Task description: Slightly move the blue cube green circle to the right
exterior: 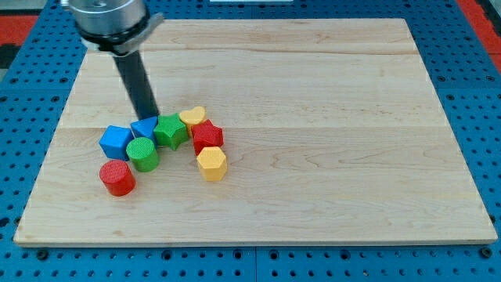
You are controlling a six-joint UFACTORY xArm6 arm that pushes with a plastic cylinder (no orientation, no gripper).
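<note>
The blue cube [116, 142] sits at the left of a cluster on the wooden board [329, 117]. The green circle, a short cylinder [142, 154], touches its lower right side. My tip [149, 117] stands just above a small blue block [144, 128], up and right of the blue cube, at the cluster's top edge. A green star-like block [170, 131] lies right of the small blue block.
A yellow heart block [192, 118], a red star-like block [207, 136] and a yellow hexagon [211, 163] crowd the cluster's right side. A red cylinder [117, 177] lies below the blue cube. Blue pegboard [470, 78] surrounds the board.
</note>
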